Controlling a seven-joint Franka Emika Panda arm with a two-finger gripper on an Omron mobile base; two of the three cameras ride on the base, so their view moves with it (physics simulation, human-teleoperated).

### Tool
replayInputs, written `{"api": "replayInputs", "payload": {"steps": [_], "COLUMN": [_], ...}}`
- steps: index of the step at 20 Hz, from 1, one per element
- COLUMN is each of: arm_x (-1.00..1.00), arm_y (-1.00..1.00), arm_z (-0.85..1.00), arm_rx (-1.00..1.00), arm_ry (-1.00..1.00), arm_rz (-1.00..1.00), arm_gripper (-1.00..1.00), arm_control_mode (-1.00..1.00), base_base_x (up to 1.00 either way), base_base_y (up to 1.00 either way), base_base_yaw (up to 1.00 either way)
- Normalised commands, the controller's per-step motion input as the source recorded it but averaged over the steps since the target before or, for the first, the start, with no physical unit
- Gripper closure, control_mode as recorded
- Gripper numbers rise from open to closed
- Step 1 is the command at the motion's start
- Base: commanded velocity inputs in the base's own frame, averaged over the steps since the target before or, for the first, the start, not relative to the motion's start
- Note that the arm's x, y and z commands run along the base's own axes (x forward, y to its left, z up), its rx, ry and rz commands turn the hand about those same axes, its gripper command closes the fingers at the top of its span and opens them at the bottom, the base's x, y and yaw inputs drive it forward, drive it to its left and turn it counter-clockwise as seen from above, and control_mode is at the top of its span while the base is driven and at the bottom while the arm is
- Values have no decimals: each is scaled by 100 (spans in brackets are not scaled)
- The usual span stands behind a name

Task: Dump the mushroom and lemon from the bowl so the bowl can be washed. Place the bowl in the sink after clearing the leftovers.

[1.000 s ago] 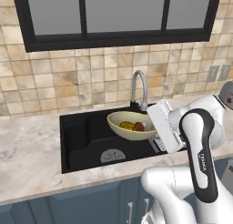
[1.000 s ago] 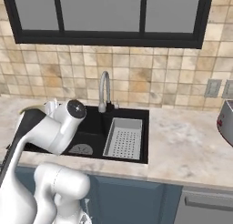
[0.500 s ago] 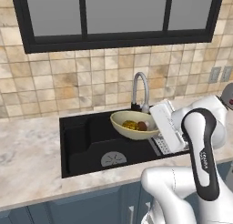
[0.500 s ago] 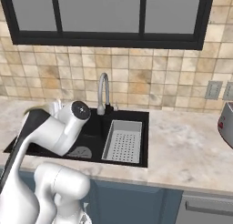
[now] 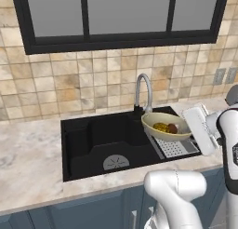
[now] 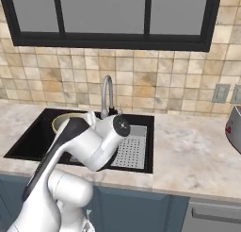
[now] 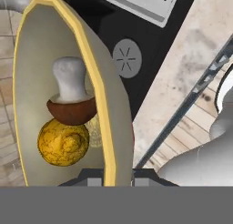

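Since a second ago the bowl (image 5: pixel 165 125) is riding further right across the sink (image 5: pixel 97 144): it was hanging over the basin's middle beside the faucet (image 5: pixel 143 92), and is now hovering above the grey drainboard insert (image 5: pixel 173 147) at the sink's right end, clear of the rim. The gripper (image 7: pixel 110 175) is still clamping the bowl's rim (its fingers sit either side of the yellow edge in the hand view). Inside the bowl, the lemon (image 5: pixel 161 127) is sitting on the left with the mushroom (image 5: pixel 173 128) touching it on the right. The round drain (image 5: pixel 115 162) is lying near the basin's front edge. The marble counter (image 5: pixel 28 163) is running left and right of the sink, with tan tiles (image 5: pixel 69 84) and a dark-framed window (image 5: pixel 116 18) behind
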Motion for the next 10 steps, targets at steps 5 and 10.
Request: {"api": "replayInputs", "payload": {"steps": [5, 10], "arm_x": [25, 56], "arm_y": [-89, -100], "arm_z": [-12, -10], "arm_rx": [-14, -13], "arm_ry": [0, 0], "arm_rz": [2, 3], "arm_gripper": [100, 100], "arm_control_mode": [-100, -100], "base_base_x": [0, 0], "base_base_y": [0, 0], "base_base_yaw": [0, 0]}}
